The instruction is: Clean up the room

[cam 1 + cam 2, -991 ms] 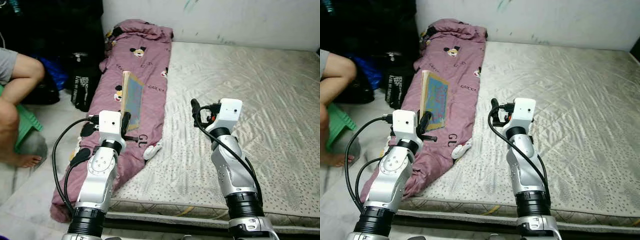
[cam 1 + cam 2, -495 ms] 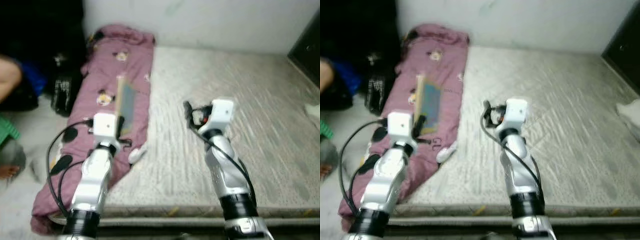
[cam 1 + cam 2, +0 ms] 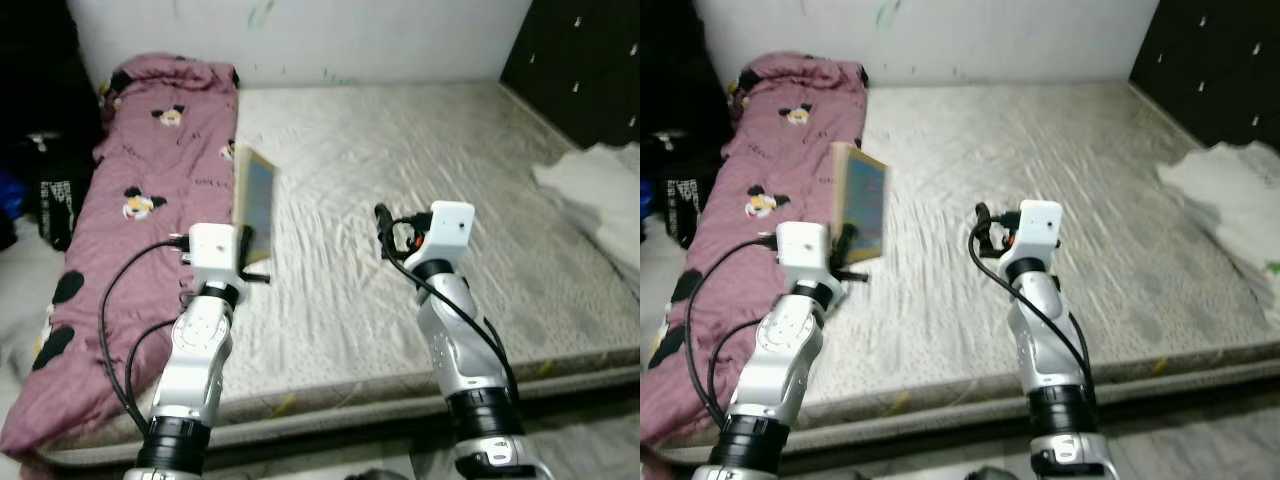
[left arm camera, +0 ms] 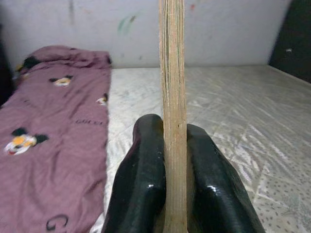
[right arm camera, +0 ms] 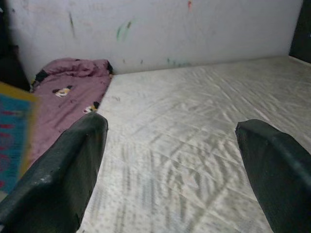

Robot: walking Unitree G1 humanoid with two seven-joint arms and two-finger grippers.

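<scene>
My left gripper (image 3: pixel 250 257) is shut on a thin book (image 3: pixel 256 202) with a blue cover, held upright above the mattress (image 3: pixel 420 170). In the left wrist view the book's edge (image 4: pixel 173 97) stands clamped between the two black fingers (image 4: pixel 141 179). My right gripper (image 3: pixel 382 225) is raised over the middle of the mattress, open and holding nothing; its two fingers (image 5: pixel 63 174) stand wide apart in the right wrist view. A purple cartoon-print quilt (image 3: pixel 130 210) lies along the mattress's left side.
A white cloth heap (image 3: pixel 600 190) lies at the right of the mattress beside a dark cabinet (image 3: pixel 590 60). A black bag (image 3: pixel 50 185) stands on the floor at the left. A marked white wall (image 3: pixel 300 35) runs behind the bed.
The view has swung to the right: the person and the green stool at the left have left the picture, the cabinet and white cloth have come in. Both arms have swung to the right too.
</scene>
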